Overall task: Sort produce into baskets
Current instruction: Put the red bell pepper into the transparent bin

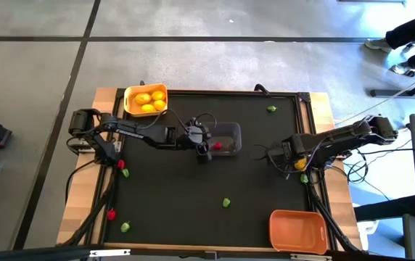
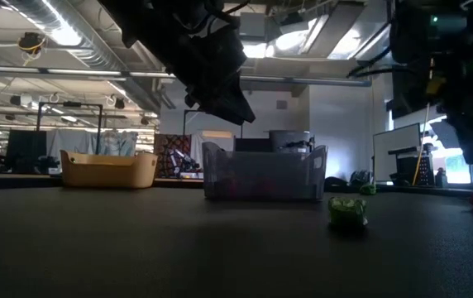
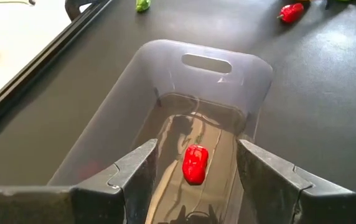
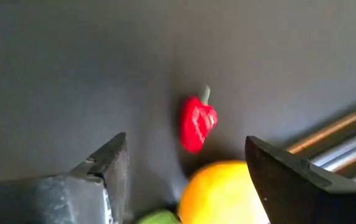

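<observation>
While spread and empty, left gripper [image 3: 193, 177] over clear basket [image 3: 165, 93], red piece [image 3: 195, 163] inside.
Right gripper [image 4: 184, 168] parted too, above red pepper [image 4: 196, 124] and lemon [image 4: 221, 193]; yellow basket [image 1: 129, 101] with lemons.

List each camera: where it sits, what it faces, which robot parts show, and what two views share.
High view: overhead, straight down on the table; both arms, left hand over the clear basket, right hand near the table's right edge.
Low view: table height, level across; arms hang in from above.
Left wrist view: looks down past open fingers into the clear basket at a red pepper.
Right wrist view: open fingers over a second red pepper and a lemon.
Shared: high, low and left wrist views all show the clear basket.
</observation>
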Controlling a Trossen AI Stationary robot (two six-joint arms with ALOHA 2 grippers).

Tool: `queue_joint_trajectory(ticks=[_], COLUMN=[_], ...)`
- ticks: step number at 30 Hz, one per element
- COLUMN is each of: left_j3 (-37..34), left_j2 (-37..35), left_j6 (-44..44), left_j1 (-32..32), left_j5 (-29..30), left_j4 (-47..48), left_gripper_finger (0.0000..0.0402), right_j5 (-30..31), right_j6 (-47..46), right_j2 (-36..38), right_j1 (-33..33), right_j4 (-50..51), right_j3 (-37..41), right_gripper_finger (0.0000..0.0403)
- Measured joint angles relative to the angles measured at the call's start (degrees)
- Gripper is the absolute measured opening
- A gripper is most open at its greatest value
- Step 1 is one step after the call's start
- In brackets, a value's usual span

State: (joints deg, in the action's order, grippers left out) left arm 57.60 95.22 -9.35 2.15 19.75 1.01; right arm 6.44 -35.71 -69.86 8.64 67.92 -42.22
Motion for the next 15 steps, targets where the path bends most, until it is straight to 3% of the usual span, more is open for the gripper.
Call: queue_joint_trajectory(ticks=[15], left_j3=[0.0], left_j2=[0.0], left_j6=[-1.1], left_j1=[0.0], left_j5=[0.0], left_j4=[-0.1], left_gripper_finger=[0.0212], right_j5=[-0.5], right_j6=[1.8], right_j2=[-0.5], right_j1=[-8.2], right_j4=[-6.0], right_j3=[6.9], right_gripper_finger=[0.0186])
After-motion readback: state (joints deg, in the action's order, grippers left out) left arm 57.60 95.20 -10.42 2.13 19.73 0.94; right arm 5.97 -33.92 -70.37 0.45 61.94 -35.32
